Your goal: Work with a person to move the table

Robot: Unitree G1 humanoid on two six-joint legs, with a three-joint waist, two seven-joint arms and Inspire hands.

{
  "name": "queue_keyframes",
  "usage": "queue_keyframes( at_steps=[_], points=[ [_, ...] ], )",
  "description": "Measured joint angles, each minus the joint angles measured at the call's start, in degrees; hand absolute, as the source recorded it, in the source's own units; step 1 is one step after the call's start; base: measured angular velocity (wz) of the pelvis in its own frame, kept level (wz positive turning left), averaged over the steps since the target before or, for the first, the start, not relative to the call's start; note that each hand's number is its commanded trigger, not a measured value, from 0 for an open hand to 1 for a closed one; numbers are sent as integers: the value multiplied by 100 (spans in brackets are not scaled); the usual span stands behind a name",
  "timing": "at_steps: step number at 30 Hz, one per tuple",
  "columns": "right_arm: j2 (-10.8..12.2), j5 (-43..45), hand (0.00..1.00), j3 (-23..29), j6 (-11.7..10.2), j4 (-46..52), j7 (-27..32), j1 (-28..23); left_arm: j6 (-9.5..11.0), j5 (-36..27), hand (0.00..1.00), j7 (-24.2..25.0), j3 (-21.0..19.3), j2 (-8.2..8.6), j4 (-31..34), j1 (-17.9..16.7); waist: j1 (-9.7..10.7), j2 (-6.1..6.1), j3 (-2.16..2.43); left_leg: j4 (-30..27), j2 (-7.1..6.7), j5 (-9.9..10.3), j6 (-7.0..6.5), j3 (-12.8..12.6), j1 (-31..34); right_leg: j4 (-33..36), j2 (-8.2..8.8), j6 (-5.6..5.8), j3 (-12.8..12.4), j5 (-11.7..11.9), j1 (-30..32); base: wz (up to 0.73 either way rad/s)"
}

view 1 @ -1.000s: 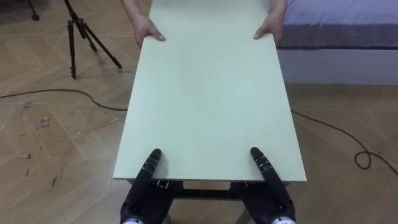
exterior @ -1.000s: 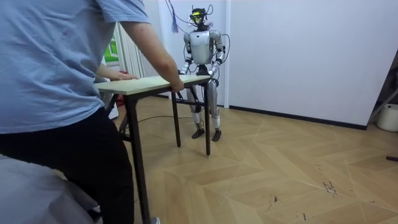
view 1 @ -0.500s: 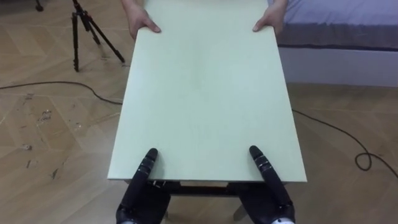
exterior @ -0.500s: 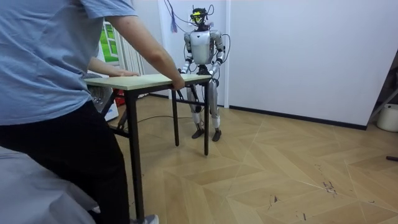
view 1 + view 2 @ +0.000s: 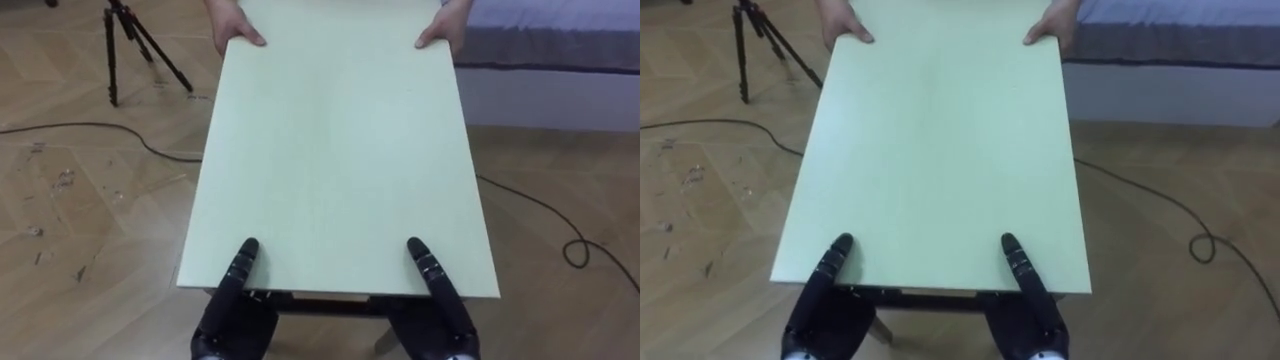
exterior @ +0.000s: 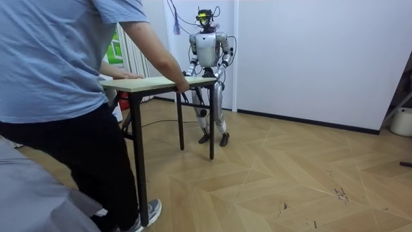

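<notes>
A pale green rectangular table (image 5: 330, 150) stretches away from me. My left hand (image 5: 235, 290) and right hand (image 5: 440, 300) clamp its near edge, thumbs lying on the top and the rest of each hand underneath. At the far end a person's two hands (image 5: 237, 33) (image 5: 440, 33) grip the corners. In the room view the person in a blue shirt (image 6: 58, 58) stands at the near end of the table (image 6: 154, 82), and I stand upright at its far end by the white wall.
A black tripod (image 5: 130, 45) stands on the wooden floor at the far left, with a dark cable (image 5: 90, 128) beside it. A bed (image 5: 560, 50) lies at the far right, and another cable (image 5: 560, 230) loops beside the table. A white bin (image 6: 402, 121) sits at the room view's right.
The person has shifted their stance and the table's far end has swung a little sideways and back. My view shifted with it. All hands keep their hold.
</notes>
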State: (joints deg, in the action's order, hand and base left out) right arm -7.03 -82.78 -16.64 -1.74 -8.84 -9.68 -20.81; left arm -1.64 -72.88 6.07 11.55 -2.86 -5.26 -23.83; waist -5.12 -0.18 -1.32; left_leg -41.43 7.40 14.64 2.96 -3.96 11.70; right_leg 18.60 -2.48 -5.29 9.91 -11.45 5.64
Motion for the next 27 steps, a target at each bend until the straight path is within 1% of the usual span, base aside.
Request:
queue_keyframes(
  at_steps=[1,2,3,4,5,6,8,9,10,11,12,13,14,15,16,17,18,19,20,21,22,23,24,25,26,27],
  points=[
    [-3,5,100,-2,1,0,-5,-22,-5,-9,100,0,6,-6,0,-19,-27,20,1,-386,122,-35,51,30,165,71,-69,-68,45,-71,35,0],
    [-9,14,100,-2,6,0,-5,-26,-4,-13,100,0,12,-7,0,-35,-41,28,-5,-578,174,-60,68,35,222,131,-94,-126,72,-119,47,-13],
    [-48,27,100,-3,9,1,-4,-61,-3,-40,100,-9,53,4,-1,-99,-55,89,-5,-1140,261,-141,95,16,280,232,-114,-191,221,-194,41,-18],
    [-84,64,100,-4,12,2,-7,-114,-3,-88,100,-6,98,-11,0,-189,-34,206,45,-1544,311,-191,97,-11,208,262,-142,-199,467,-210,41,-11],
    [-91,74,100,-2,18,3,-19,-105,-3,-90,100,3,98,-20,-1,-192,20,231,27,-1556,294,-144,85,-4,130,300,-159,-185,521,-186,56,7],
    [-95,86,100,1,27,24,-40,-92,-5,-90,100,46,84,-38,-1,-181,60,236,0,-1359,287,-11,97,-8,79,372,-146,-204,601,-176,138,9],
    [-123,106,100,5,30,25,-49,-93,-10,-87,100,66,97,-27,-1,-213,60,224,-9,-917,167,116,157,-12,-103,376,-67,-223,622,-104,175,-4],
    [-162,125,100,7,28,50,-49,-91,-21,-88,100,62,98,7,-2,-218,94,282,-21,-636,135,321,252,27,-277,280,-30,-255,847,-23,222,-12],
    [-195,134,100,6,30,70,-48,-61,-20,-95,100,73,93,26,1,-209,89,347,-40,-574,143,426,256,63,-336,262,-39,-281,959,7,258,-22],
    [-212,163,100,8,30,72,-47,22,-20,-125,100,92,85,22,1,-164,90,434,-33,-421,146,618,243,120,-434,294,-57,-327,1108,59,422,-13],
    [-206,159,100,21,27,74,-48,114,-18,-132,100,106,75,-6,4,-66,139,492,-32,-48,158,833,224,150,-543,309,-43,-363,1262,142,581,15],
    [-193,123,100,66,23,74,-56,199,-18,-135,100,93,80,-17,4,80,208,512,-41,408,178,1028,211,112,-634,330,-10,-369,1384,231,775,29],
    [-172,114,100,113,26,74,-60,236,-13,-134,100,66,93,-16,4,156,233,508,-40,629,170,1092,189,68,-661,353,15,-375,1406,281,889,26],
    [-122,151,100,205,30,53,-61,336,11,-130,100,-9,123,-13,0,321,244,496,-45,997,115,1181,69,-22,-660,383,81,-381,1429,397,1100,0],
    [-51,225,100,299,60,-30,-61,412,13,-128,100,-51,133,-13,-78,439,241,456,-57,1098,45,1194,-76,-129,-627,401,180,-385,1445,510,1230,-12],
    [-6,272,100,337,83,-79,-61,425,19,-130,100,-57,136,-11,-115,456,224,429,-45,1083,9,1167,-92,-214,-622,396,253,-392,1512,551,1256,-38],
    [34,363,100,376,133,-116,-61,413,31,-152,100,-66,141,-3,-133,401,195,423,-41,1022,-77,1161,-129,-288,-608,312,361,-404,1722,655,1243,-58],
    [38,409,100,379,198,-126,-61,379,57,-171,100,-57,141,0,-133,314,168,406,-40,1024,-135,1101,-255,-402,-529,279,437,-397,1740,773,1255,-46],
    [46,418,100,384,220,-136,-67,353,60,-169,100,-55,141,-1,-137,277,185,403,-39,1025,-190,1064,-331,-405,-499,252,482,-366,1731,832,1259,-8],
    [65,428,100,436,266,-136,-114,249,52,-156,100,-56,168,-2,-149,235,259,345,-30,1074,-315,955,-439,-390,-472,179,577,-267,1684,940,1260,25],
    [63,429,100,462,312,-138,-126,166,51,-152,100,-56,203,-8,-148,158,341,302,-8,1118,-420,871,-515,-400,-454,79,658,-150,1646,1048,1246,23],
    [55,430,100,482,333,-139,-131,132,32,-161,100,-58,218,-9,-149,130,352,299,-6,1130,-458,835,-554,-411,-451,30,680,-57,1614,1113,1230,4],
    [34,465,100,537,413,-141,-145,92,-28,-177,100,-61,220,-15,-150,78,373,297,-5,1178,-524,747,-628,-463,-442,-25,721,191,1530,1251,1226,0],
    [49,519,100,586,451,-141,-172,44,-58,-192,100,-59,224,-14,-149,32,415,305,-4,1190,-563,653,-702,-458,-374,-92,753,584,1421,1379,1246,3],
    [65,523,100,624,488,-140,-194,16,-63,-189,100,-59,229,-14,-149,27,436,307,-2,1192,-580,604,-739,-438,-325,-93,767,768,1316,1458,1264,29],
    [79,507,100,654,509,-135,-230,-64,-100,-155,100,-59,238,-27,-152,27,469,298,-3,1235,-610,502,-790,-424,-284,180,847,825,988,1463,1316,51]
  ],
)
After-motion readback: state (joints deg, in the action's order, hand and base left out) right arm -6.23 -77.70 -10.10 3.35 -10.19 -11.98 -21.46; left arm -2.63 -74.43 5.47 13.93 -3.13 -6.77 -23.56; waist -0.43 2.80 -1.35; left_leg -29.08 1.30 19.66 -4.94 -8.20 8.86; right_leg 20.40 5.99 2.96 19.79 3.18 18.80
